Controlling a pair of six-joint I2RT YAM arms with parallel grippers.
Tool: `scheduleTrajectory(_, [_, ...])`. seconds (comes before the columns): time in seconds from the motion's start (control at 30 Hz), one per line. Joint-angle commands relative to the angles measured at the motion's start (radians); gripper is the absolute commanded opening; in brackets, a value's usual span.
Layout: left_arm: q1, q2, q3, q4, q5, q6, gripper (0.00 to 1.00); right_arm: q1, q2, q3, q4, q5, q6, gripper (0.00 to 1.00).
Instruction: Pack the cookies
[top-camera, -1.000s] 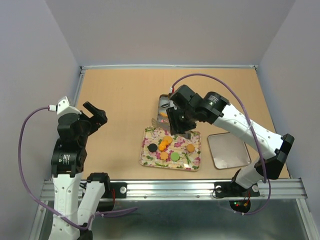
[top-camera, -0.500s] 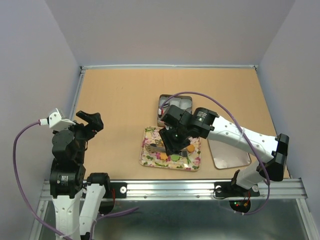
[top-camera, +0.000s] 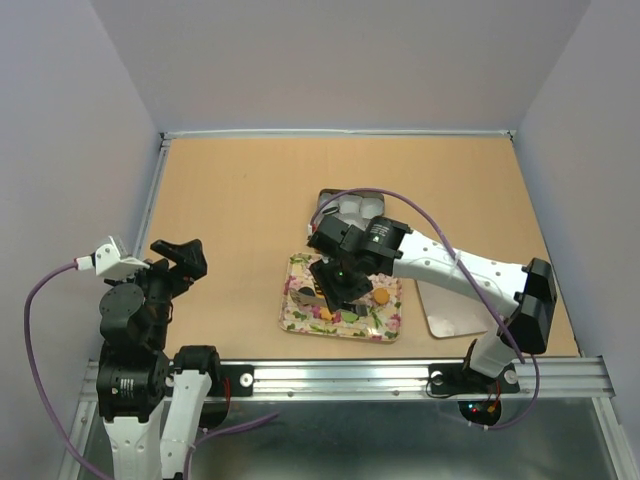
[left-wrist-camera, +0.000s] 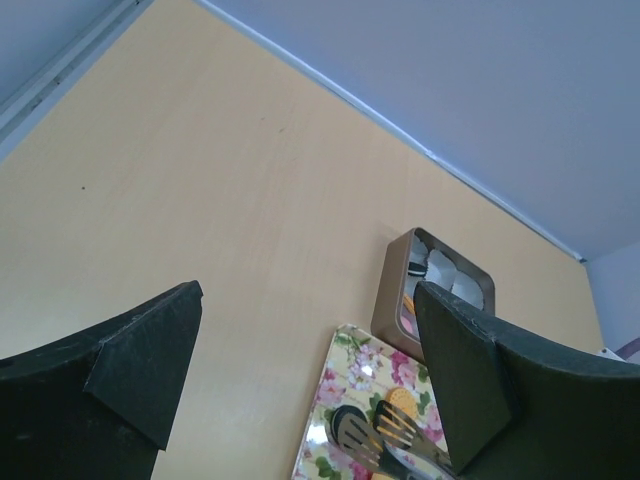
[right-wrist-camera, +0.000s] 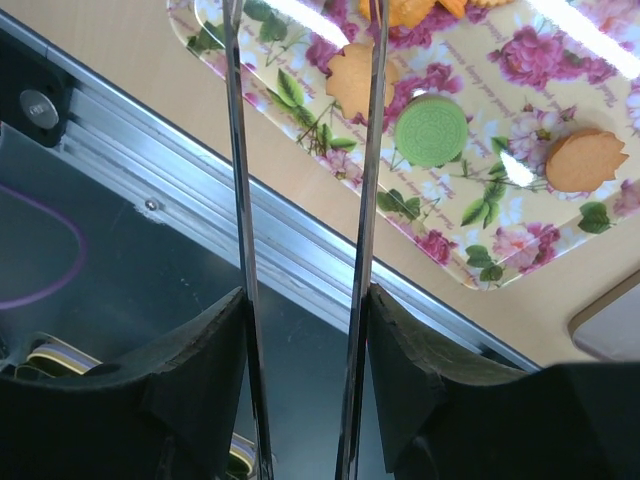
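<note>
A tan wooden table (top-camera: 230, 220) sits boxed in by plain pale walls. Over its near middle, the right gripper (right-wrist-camera: 305, 300) is closed partway on thin metal tongs (right-wrist-camera: 371, 150). Its 2 pads squeeze the 2 strips, with a gap left between them. The slim tool probably suits such small pieces better than the wide fingers would. The tongs reach down to the floral tray (right-wrist-camera: 470, 270), but I cannot tell whether their tips hold anything.

The cookies lie loose on that tray, among them a green round cookie (right-wrist-camera: 431, 130) and 2 orange leaf-shaped ones (right-wrist-camera: 585, 160). Just beyond the tray's far edge stands a brown tin (top-camera: 325, 205) lined with white paper cups (top-camera: 360, 207), likely the place to pack them. Its silver lid (top-camera: 440, 322) lies to the right. The left gripper (left-wrist-camera: 307, 290) hangs wide open and empty, well to the left, seemingly parked out of the way.
</note>
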Motion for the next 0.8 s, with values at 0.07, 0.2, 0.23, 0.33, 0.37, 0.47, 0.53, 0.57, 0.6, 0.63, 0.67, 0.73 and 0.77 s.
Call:
scheduleTrajectory(0.07, [0.003,-0.032,0.004,-0.005,0.014,0.017,0.99,0.01,0.022,0.04,0.019,0.035,-0.028,0.54])
scheduleTrajectory(0.2, [0.003,-0.038,0.0,-0.012,0.011,0.02,0.99,0.01,0.037,0.043,0.019,0.035,-0.038,0.54])
scheduleTrajectory(0.23, [0.003,-0.039,-0.002,-0.013,0.01,0.018,0.99,0.01,0.04,0.044,0.019,0.035,-0.038,0.54])
scheduleTrajectory(0.33, [0.003,-0.044,-0.008,-0.009,0.008,0.02,0.99,0.01,0.052,0.052,0.016,0.035,-0.047,0.54])
scheduleTrajectory(0.37, [0.003,-0.044,-0.011,-0.007,0.008,0.02,0.99,0.01,0.057,0.055,0.013,0.035,-0.048,0.54])
scheduleTrajectory(0.47, [0.003,-0.048,-0.019,-0.002,0.005,0.02,0.98,0.011,0.075,0.064,0.004,0.035,-0.062,0.54])
scheduleTrajectory(0.53, [0.003,-0.053,-0.023,0.001,0.005,0.017,0.99,0.013,0.094,0.07,-0.005,0.035,-0.068,0.54])
scheduleTrajectory(0.57, [0.003,-0.053,-0.026,0.002,0.005,0.017,0.99,0.014,0.098,0.077,-0.008,0.061,-0.071,0.54])
scheduleTrajectory(0.6, [0.003,-0.056,-0.032,0.002,0.005,0.014,0.99,0.017,0.105,0.08,-0.017,0.069,-0.074,0.54])
scheduleTrajectory(0.63, [0.003,-0.058,-0.036,0.004,0.005,0.015,0.99,0.017,0.108,0.083,-0.022,0.07,-0.076,0.54])
scheduleTrajectory(0.67, [0.003,-0.058,-0.037,0.005,0.005,0.014,0.99,0.019,0.115,0.09,-0.027,0.075,-0.079,0.54])
scheduleTrajectory(0.73, [0.003,-0.059,-0.043,0.008,0.004,0.014,0.99,0.021,0.118,0.098,-0.037,0.081,-0.078,0.54])
scheduleTrajectory(0.77, [0.003,-0.059,-0.045,0.008,0.004,0.014,0.99,0.021,0.123,0.109,-0.048,0.087,-0.078,0.54])
